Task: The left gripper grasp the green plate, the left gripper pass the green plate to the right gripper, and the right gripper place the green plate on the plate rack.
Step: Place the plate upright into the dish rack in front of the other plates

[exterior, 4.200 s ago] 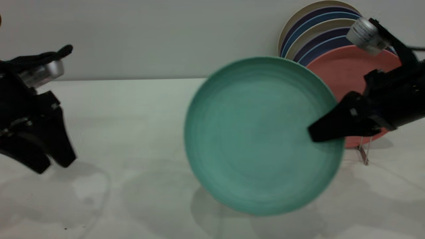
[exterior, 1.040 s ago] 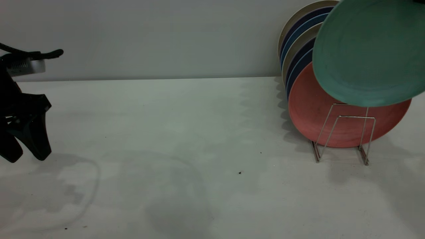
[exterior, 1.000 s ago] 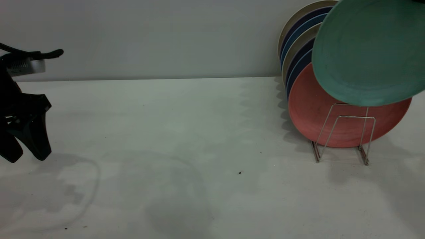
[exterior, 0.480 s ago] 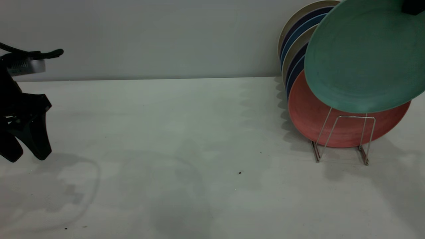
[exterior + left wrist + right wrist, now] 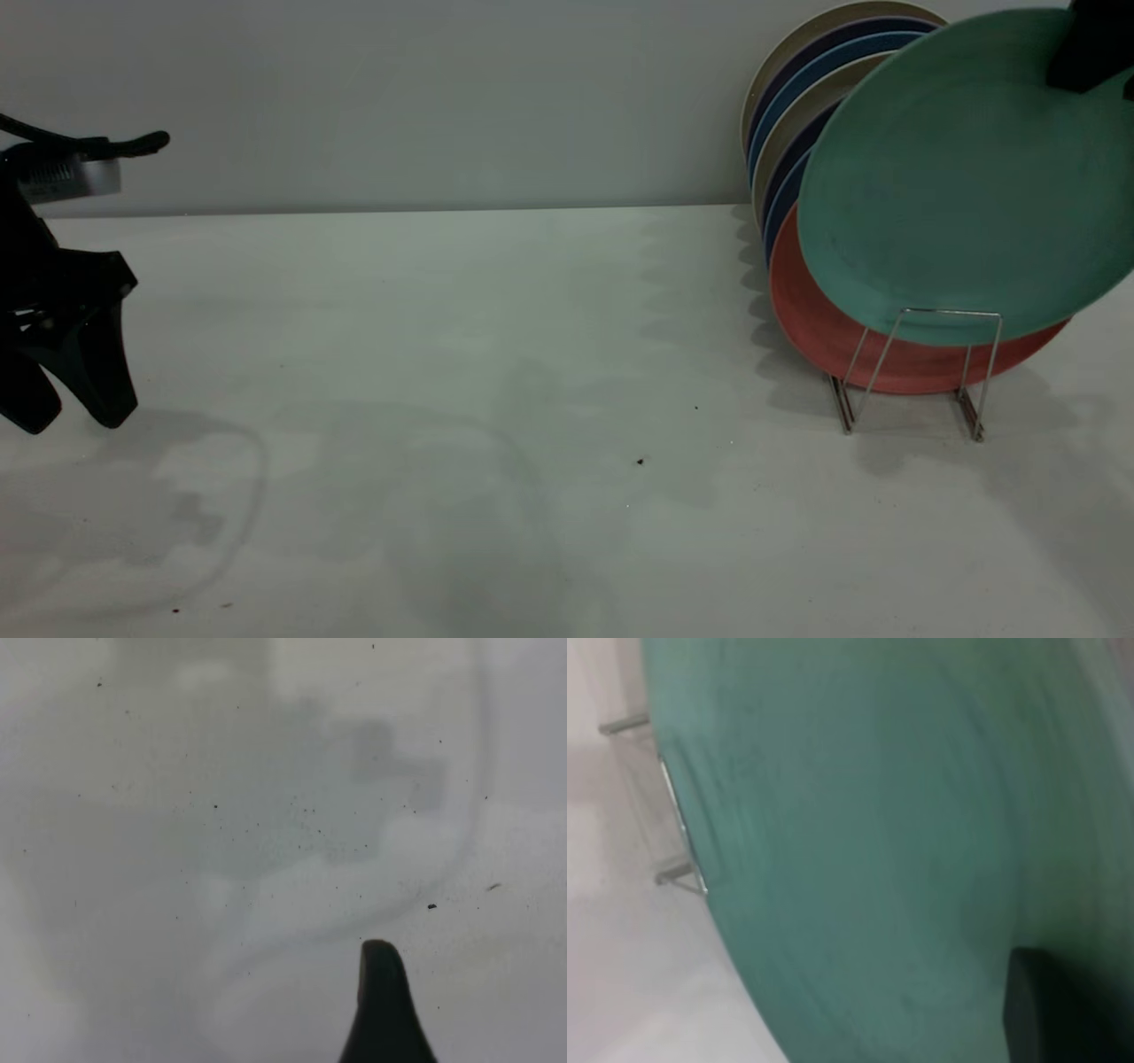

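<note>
Green plate: the large round teal-green matte plastic plate [image 5: 961,177] hangs tilted at the 2 o'clock part of the exterior view, its face toward the camera, in front of the salmon-pink plate [image 5: 886,359].
Change observed: against the views of a second and half a second ago, the plate sits lower and slightly further toward 9 o'clock; its lower rim, then above the wire, now reaches down behind the top bar of the front loop.
Plate rack: the thin silver wire rack of upright trapezoid loops [image 5: 917,368] stands at 4 o'clock on the white table [image 5: 496,372], with a row of cream and blue plates [image 5: 811,89] leaning behind the pink one.
Right gripper: the black wedge-jawed right gripper [image 5: 1088,49] is clamped on the plate's upper rim at 1 o'clock; the right wrist view shows one black jaw pressed to the green face, with rack wire beyond the rim.
Left gripper: the black wedge-jawed left gripper [image 5: 66,372] is parked at 9 o'clock, well apart from the rack, jaws spread and holding nothing; its wrist view shows only bare table.
Task standing: grasp and handover judged complete; placing is under way. The plate appears not yet seated in a slot.
Risk: release before the rim rests in the rack could let the plate slide forward.
</note>
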You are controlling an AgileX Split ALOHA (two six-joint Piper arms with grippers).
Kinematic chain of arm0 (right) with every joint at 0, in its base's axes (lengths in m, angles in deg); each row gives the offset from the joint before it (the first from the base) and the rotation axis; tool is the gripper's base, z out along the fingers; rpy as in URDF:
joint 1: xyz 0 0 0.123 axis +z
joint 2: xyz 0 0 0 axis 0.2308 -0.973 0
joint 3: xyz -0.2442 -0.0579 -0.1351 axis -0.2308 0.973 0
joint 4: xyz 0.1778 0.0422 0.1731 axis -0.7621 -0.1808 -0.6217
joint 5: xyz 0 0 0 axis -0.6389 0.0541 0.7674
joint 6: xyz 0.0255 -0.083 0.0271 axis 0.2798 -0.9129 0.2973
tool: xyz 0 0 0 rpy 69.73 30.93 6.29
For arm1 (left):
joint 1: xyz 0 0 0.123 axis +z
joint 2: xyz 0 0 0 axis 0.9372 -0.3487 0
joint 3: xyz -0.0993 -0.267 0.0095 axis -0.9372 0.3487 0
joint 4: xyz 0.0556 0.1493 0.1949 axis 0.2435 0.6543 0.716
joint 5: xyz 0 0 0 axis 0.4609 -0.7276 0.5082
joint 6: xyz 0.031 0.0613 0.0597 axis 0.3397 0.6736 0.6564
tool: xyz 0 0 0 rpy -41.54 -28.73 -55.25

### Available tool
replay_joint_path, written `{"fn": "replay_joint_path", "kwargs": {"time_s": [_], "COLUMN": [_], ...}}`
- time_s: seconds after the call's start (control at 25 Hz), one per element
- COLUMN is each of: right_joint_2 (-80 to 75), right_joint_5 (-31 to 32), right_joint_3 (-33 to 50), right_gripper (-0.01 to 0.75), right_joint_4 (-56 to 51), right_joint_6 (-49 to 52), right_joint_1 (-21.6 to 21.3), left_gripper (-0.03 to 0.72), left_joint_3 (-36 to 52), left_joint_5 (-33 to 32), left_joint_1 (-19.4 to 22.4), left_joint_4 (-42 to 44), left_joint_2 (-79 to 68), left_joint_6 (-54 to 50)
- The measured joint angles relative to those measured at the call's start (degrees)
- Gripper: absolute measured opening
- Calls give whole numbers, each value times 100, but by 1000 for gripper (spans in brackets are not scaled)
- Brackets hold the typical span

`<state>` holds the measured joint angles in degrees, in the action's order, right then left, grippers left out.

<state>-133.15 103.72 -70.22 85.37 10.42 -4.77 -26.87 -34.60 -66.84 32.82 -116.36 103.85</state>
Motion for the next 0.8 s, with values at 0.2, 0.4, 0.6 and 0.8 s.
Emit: {"fn": "replay_joint_path", "kwargs": {"time_s": [0.2,0.4,0.6,0.8], "right_joint_2": [-148,-280,-360,-407], "right_joint_5": [-39,-74,-88,19], "right_joint_3": [0,-6,-6,-6], "right_gripper": [59,64,95,218], "right_joint_4": [-6,-63,-217,-364], "right_joint_6": [0,0,0,0], "right_joint_1": [0,0,0,0], "left_gripper": [539,539,539,539], "left_joint_3": [0,0,0,0], "left_joint_5": [0,0,-1,-1], "left_joint_1": [0,0,0,0], "left_joint_4": [0,0,0,0], "left_joint_2": [0,0,0,0], "left_joint_6": [0,8,8,8]}}
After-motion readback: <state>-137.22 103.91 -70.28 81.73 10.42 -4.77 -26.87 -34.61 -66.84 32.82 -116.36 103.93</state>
